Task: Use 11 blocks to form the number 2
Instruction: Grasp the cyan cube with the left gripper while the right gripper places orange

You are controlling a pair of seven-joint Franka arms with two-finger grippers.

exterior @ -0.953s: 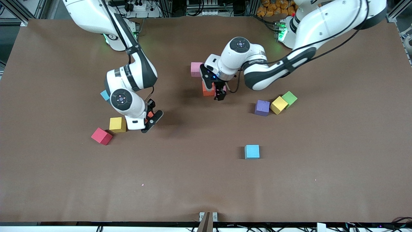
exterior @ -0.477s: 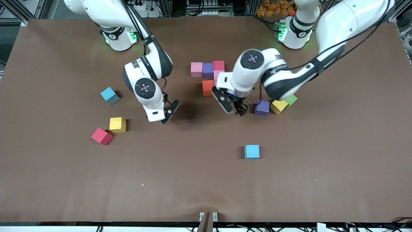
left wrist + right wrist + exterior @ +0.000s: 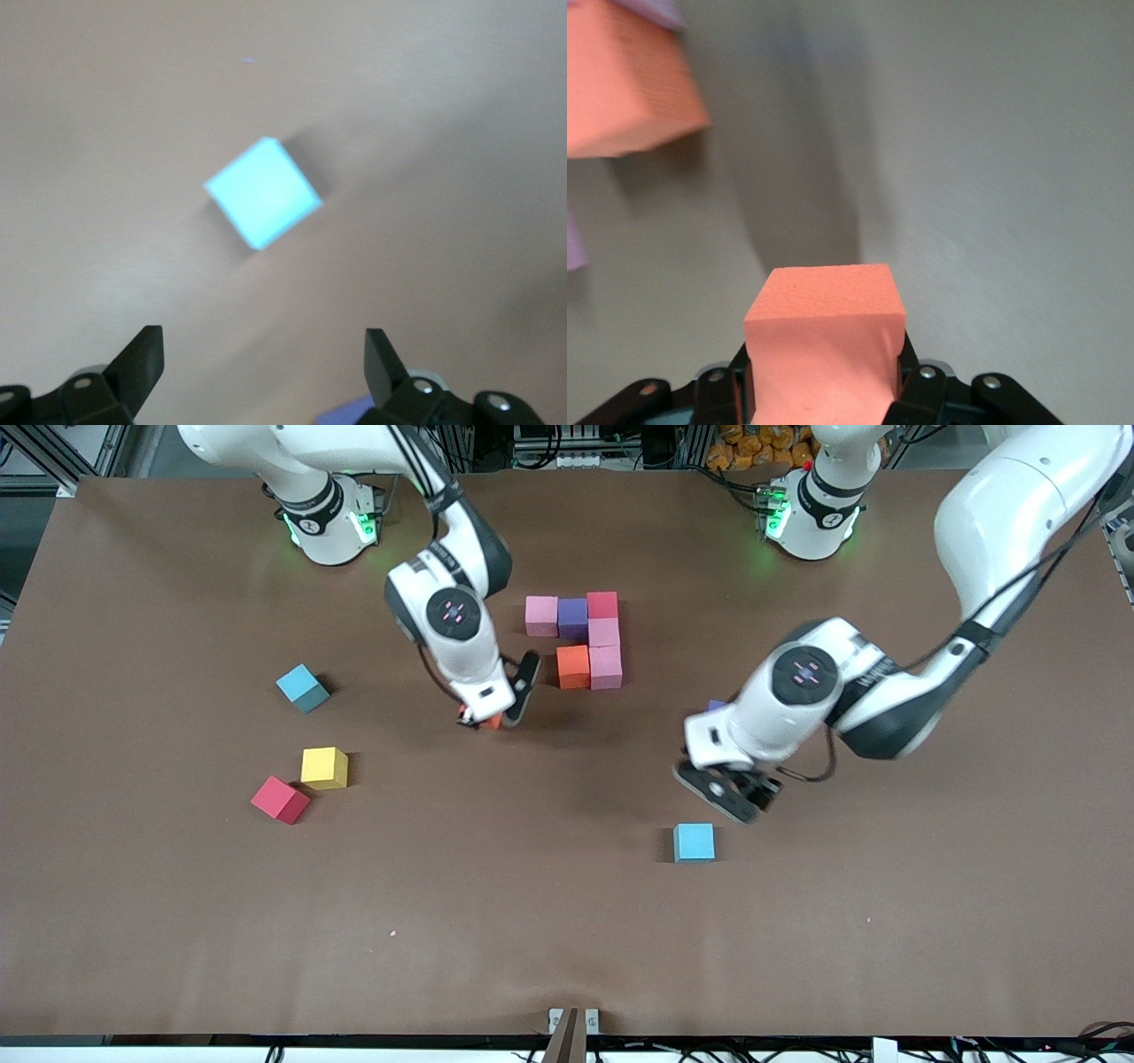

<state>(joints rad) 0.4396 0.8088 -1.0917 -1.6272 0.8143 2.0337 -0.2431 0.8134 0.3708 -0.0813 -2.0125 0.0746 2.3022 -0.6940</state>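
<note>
Six blocks sit packed together mid-table as the start of the number 2, with an orange block on the edge nearest the right arm. Right gripper hangs just beside it, fingers clamped on another orange cube. Left gripper hovers fingers spread wide over bare table near the light blue cube.

A robotics lab, two white Franka arms bolted at the top edge of a wide table covered in brown matte paper; aluminium framing struts at its top corners, black cables and power strips along that edge; green status lights on the arm bases
</note>
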